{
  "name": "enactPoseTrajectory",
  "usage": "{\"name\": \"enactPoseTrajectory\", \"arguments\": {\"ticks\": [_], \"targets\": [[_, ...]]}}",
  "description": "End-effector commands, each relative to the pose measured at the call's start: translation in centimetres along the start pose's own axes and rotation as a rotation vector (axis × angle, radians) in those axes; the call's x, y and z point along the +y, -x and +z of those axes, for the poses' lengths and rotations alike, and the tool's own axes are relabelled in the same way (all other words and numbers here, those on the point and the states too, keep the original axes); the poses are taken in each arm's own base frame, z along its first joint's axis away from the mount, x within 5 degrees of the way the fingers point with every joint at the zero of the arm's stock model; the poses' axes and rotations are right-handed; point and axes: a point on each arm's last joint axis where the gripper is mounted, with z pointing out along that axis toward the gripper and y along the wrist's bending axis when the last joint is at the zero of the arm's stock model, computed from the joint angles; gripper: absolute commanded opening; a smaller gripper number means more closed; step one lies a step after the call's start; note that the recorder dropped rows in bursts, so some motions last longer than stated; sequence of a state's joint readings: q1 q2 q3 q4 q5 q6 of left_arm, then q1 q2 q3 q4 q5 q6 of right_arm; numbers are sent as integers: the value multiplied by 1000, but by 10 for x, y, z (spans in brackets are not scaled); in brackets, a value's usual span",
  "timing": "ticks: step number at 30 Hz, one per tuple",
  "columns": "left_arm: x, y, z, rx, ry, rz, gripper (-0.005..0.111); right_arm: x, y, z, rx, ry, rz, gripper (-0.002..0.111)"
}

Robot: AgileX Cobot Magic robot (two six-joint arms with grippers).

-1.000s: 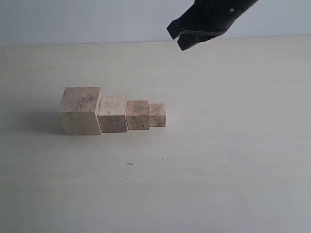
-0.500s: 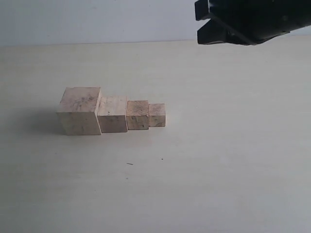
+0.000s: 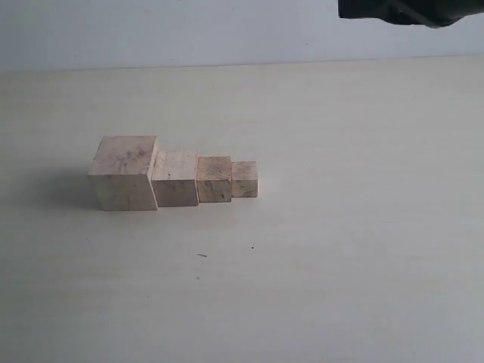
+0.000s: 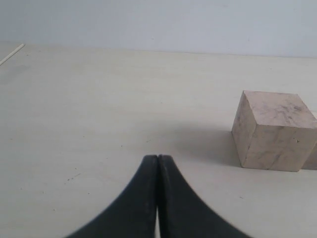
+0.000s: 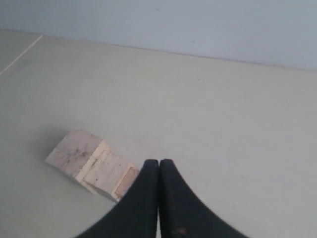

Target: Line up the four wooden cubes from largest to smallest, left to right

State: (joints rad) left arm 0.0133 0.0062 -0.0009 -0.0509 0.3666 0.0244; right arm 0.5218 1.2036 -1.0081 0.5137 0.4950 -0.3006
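Above table [image 3: 340,265] | left jaws, right jaws pressed together, empty; cubes [image 3: 175,178] touching

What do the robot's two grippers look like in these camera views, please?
Both the left gripper and the right gripper have smooth matte black fingers that curve and taper to narrow tips. The right one carries a small brownish speck. No cables or labels show.

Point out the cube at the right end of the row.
The smallest cube: it is the shortest of the four and has a neighbour only on its left side.
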Motion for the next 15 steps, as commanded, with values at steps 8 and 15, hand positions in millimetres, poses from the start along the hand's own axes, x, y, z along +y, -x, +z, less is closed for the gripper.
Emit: {"name": "enactPoseTrajectory", "arguments": {"ticks": [8,15], "targets": [[-1,1,0,-19,-8,-5,0,-34,-30,-74,-259,-239,14,0],[-1,1,0,-19,-8,-5,0,-49,-107,-126,-441,-477,79,0]]}}
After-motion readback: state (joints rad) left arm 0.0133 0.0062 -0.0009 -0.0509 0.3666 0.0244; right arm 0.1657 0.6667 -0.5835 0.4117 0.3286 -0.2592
